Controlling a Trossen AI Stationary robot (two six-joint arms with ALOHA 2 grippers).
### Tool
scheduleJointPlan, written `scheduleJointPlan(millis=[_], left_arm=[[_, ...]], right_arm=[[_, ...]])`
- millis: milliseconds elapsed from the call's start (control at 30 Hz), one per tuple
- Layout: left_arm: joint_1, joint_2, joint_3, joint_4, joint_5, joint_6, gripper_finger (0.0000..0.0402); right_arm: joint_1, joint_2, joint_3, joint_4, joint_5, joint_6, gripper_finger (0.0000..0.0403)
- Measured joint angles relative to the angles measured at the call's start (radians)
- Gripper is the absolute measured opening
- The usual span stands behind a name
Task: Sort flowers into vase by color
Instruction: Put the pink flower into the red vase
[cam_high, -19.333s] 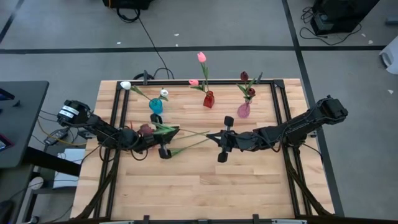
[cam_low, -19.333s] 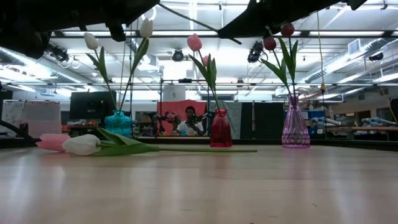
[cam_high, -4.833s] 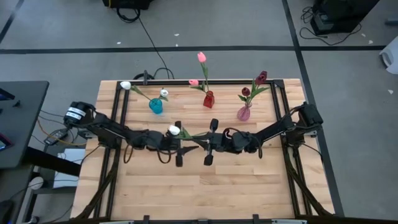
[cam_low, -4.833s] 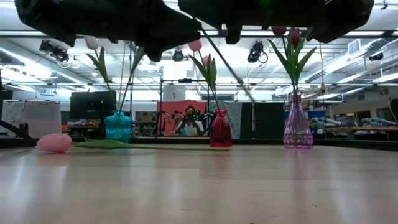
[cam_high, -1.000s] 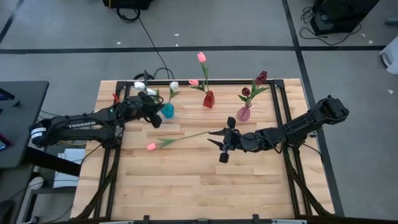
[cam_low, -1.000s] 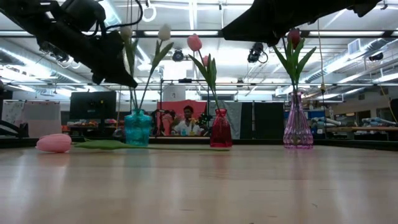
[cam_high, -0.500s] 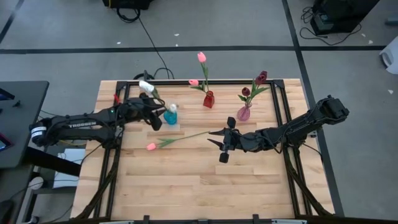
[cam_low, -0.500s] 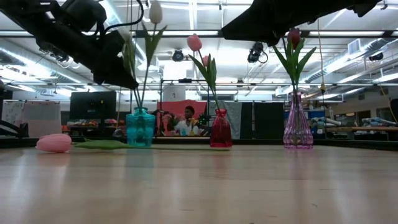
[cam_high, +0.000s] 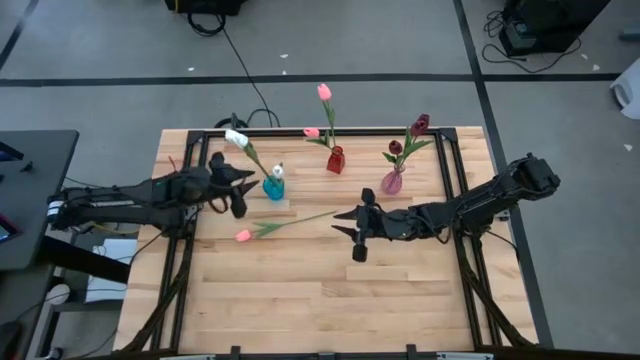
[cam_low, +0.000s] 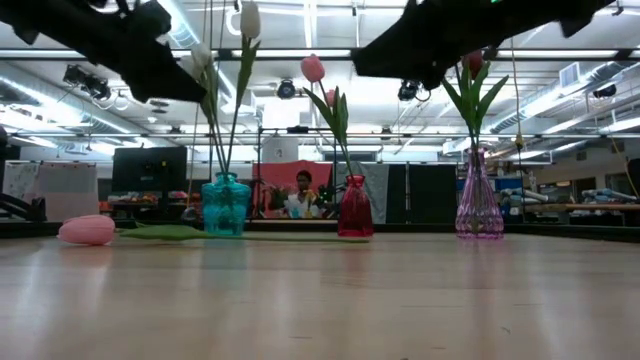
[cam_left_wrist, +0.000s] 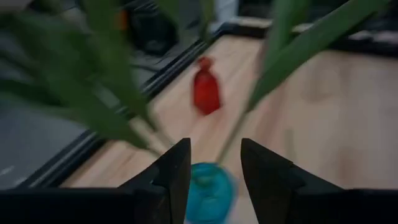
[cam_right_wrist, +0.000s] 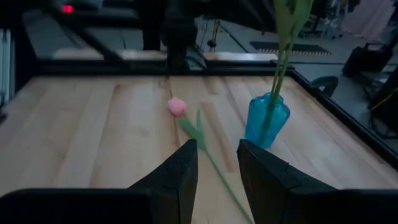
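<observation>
A pink flower lies flat on the table, its head (cam_high: 243, 235) toward the left and its stem (cam_right_wrist: 214, 165) running right. My right gripper (cam_high: 343, 224) hovers open above the stem's free end and touches nothing. A teal vase (cam_high: 273, 187) holds white flowers (cam_low: 249, 18). My left gripper (cam_high: 244, 190) stands open just left of that vase, clear of the vase and its stems (cam_left_wrist: 231, 138). Pink flowers stand in a red vase (cam_high: 335, 160), and maroon ones in a purple vase (cam_high: 392, 179).
The three vases stand in a row along the far side of the table. A black metal frame (cam_high: 196, 160) borders the tabletop. The near half of the wooden table (cam_high: 320, 300) holds no objects. A person (cam_low: 303, 196) shows in the room behind.
My left gripper has opened, let go of a white flower and drawn back toward the table's left edge, sinking a little. The flower still leans to the left in the teal vase. My right gripper has kept its place.
</observation>
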Motion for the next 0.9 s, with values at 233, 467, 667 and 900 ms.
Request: scheduleJointPlan(millis=[233,467,667,900], left_arm=[[-0.179,-0.013,0.000,0.003,-0.022,-0.011,0.0144],[-0.393,0.012,0.000,0.008,0.013,0.032,0.0144],[-0.500,0.012,0.000,-0.022,0.070,-0.072,0.0144],[-0.552,0.012,0.000,-0.024,0.094,-0.107,0.0144]], right_arm=[[-0.078,0.215,0.089,0.133,-0.130,0.035,0.0124],[-0.120,0.510,0.333,-0.006,-0.168,-0.057,0.0118],[-0.161,0.650,0.492,-0.177,-0.161,-0.147,0.0118],[-0.217,0.718,0.545,-0.224,-0.220,-0.180,0.0118]])
